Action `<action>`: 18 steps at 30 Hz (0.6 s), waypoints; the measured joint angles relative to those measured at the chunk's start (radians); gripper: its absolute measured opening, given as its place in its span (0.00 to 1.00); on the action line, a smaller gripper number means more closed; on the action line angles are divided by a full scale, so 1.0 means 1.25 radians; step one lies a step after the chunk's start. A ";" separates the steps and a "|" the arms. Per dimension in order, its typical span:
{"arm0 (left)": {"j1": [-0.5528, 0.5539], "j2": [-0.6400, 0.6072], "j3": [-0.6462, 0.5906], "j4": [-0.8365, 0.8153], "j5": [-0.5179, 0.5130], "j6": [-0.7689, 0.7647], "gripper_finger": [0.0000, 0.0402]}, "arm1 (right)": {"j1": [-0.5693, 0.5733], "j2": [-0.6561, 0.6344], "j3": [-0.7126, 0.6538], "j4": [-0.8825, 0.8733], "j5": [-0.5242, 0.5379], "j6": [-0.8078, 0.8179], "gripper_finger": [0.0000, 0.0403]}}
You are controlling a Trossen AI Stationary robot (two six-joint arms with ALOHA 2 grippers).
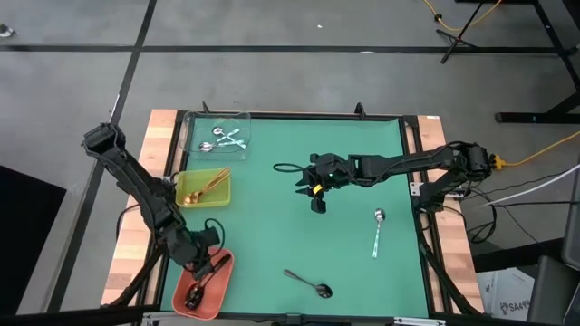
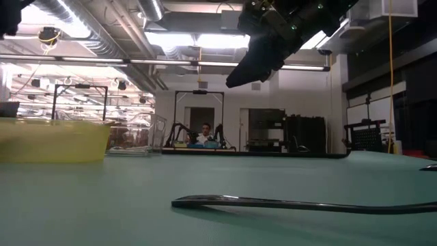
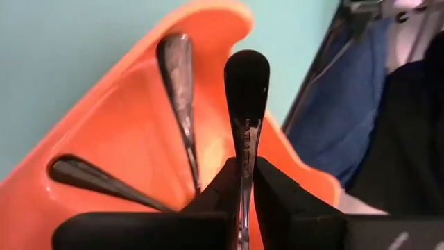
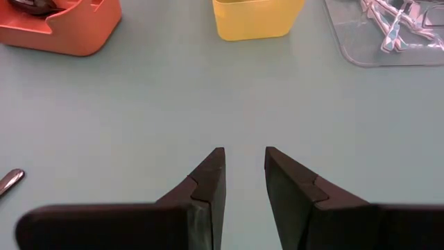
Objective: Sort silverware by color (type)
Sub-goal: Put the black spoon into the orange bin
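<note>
My left gripper (image 1: 210,263) (image 3: 244,167) hangs over the salmon-orange tray (image 1: 217,292) at the table's near left, shut on a dark spoon (image 3: 246,83). Two more dark spoons (image 3: 179,76) (image 3: 87,175) lie in that tray. My right gripper (image 1: 317,197) (image 4: 244,156) stands open above the middle of the green mat, with nothing between its fingers. A silver spoon (image 1: 378,231) and a dark spoon (image 1: 308,283) (image 2: 307,203) lie flat on the mat. Silver spoons (image 1: 227,139) lie in the clear tray (image 1: 195,122), and copper ones (image 1: 210,184) in the yellow tray (image 1: 222,195). My left gripper pinches the dark spoon's thin handle (image 3: 245,149) between its two fingers. The fingers slant down toward the tray and lie along the handle. The handle's broad rounded end (image 3: 246,69) sticks out past the fingertips, above the orange tray; the spoon's bowl is hidden behind the gripper.
The three trays stand in a row along the mat's left edge. Wooden table strips (image 1: 163,136) and black frame rails border the mat. The mat between my right gripper and the trays is bare. A person (image 2: 205,135) sits far off in the room behind.
</note>
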 joint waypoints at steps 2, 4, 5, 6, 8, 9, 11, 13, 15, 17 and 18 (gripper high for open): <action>-0.007 0.019 0.000 0.000 0.007 0.000 0.05 | 0.000 0.000 0.000 0.000 0.000 0.000 0.23; -0.011 0.037 0.000 0.000 0.026 0.000 0.05 | 0.000 0.000 0.000 0.000 0.000 0.000 0.23; -0.012 0.045 0.000 0.000 0.037 -0.001 0.05 | 0.000 0.000 0.000 0.000 0.000 0.000 0.23; -0.012 0.053 0.000 0.000 0.046 -0.001 0.05 | 0.000 0.000 0.000 0.000 0.000 0.000 0.23; -0.012 0.068 0.000 0.000 0.061 -0.002 0.05 | 0.000 0.000 0.000 0.000 0.000 0.000 0.23; -0.012 0.075 0.000 0.001 0.063 -0.002 0.05 | 0.000 0.000 0.000 0.000 0.000 0.000 0.23; -0.011 0.088 0.000 0.002 0.063 -0.002 0.05 | 0.000 0.000 0.000 0.000 0.000 0.000 0.23; -0.011 0.102 0.000 0.001 0.063 -0.002 0.05 | 0.000 0.000 0.000 0.000 0.000 0.000 0.23; -0.012 0.114 0.000 0.000 0.064 -0.002 0.05 | 0.000 0.000 0.000 0.000 0.000 0.000 0.23; -0.011 0.124 0.000 -0.001 0.064 -0.001 0.05 | 0.000 0.000 0.000 0.000 0.000 0.000 0.23; -0.011 0.128 0.000 0.000 0.064 -0.001 0.05 | 0.000 0.000 0.000 0.000 0.000 0.000 0.23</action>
